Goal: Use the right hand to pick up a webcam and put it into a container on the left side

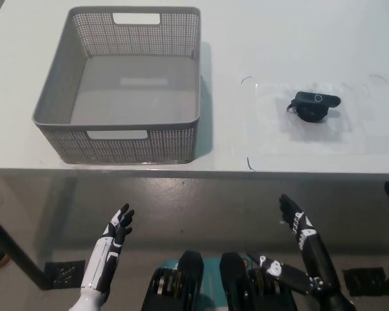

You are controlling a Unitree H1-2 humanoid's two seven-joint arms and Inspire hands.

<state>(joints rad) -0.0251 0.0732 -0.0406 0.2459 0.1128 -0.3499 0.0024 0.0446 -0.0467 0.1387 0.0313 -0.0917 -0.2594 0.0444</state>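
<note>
I see the webcam [314,105] lying on the white table [259,39] at about 2 o'clock, well apart from my right hand [299,228], which hangs below the table edge at 5 o'clock, fingers loosely spread and holding nothing. The webcam is black, a flat bar on a rounded base. The grey mesh container [126,144] sits at 11 o'clock. My left hand [117,232] rests at 7 o'clock, fingers apart.
</note>
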